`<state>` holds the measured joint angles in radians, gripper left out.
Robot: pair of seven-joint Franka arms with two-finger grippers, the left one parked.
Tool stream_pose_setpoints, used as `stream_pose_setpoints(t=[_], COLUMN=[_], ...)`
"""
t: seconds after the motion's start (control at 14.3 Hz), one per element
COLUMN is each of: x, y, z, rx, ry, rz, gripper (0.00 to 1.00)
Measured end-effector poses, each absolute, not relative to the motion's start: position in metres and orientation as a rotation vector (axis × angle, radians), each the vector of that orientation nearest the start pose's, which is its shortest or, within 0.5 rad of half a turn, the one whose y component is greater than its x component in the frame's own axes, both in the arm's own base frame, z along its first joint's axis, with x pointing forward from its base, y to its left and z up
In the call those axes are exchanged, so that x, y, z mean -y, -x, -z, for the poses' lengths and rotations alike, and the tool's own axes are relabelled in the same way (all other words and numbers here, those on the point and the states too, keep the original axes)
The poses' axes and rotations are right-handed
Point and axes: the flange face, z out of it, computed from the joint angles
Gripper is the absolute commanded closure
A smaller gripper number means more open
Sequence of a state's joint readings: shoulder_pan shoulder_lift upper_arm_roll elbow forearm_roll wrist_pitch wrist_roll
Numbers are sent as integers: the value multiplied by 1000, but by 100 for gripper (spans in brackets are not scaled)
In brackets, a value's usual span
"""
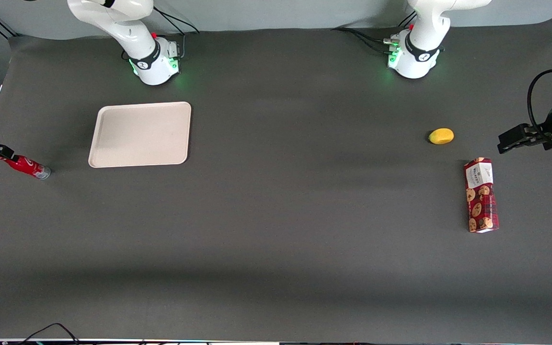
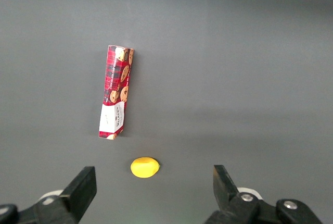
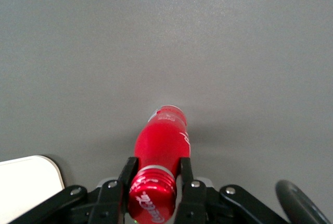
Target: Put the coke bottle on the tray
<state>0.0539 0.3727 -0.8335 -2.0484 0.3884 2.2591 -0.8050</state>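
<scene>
The coke bottle [image 1: 30, 166], slim and red with a silvery base, is at the working arm's end of the table, tilted with its base low over the dark mat. My right gripper [image 1: 4, 154] is shut on its neck just below the red cap. In the right wrist view the two fingers [image 3: 128, 168] press either side of the bottle [image 3: 162, 140] at the gripper [image 3: 156, 166]. The cream-beige tray [image 1: 140, 134] lies flat beside the bottle, toward the table's middle and slightly farther from the front camera. One corner of the tray shows in the right wrist view [image 3: 26, 182].
A yellow lemon-like fruit [image 1: 441, 136] and a red cookie box [image 1: 481, 195] lie toward the parked arm's end of the table. Both also show in the left wrist view, the fruit [image 2: 144, 167] and the box [image 2: 116, 91]. The two arm bases stand at the back edge.
</scene>
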Motion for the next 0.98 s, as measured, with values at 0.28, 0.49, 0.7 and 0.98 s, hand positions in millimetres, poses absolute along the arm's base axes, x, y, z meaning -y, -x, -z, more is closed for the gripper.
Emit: stream_pose_setpoints(t=[0.28,0.49,0.7,0.98], x=[388,392,390,365], y=[-453,-465,-440,-396], z=[-339,-410,-513,-594], rx=[-250,-211,-292,-281], ry=[3049,3044,3095,3096], rz=[-5,-12,-34,-22], gripper=[100,100,100,100])
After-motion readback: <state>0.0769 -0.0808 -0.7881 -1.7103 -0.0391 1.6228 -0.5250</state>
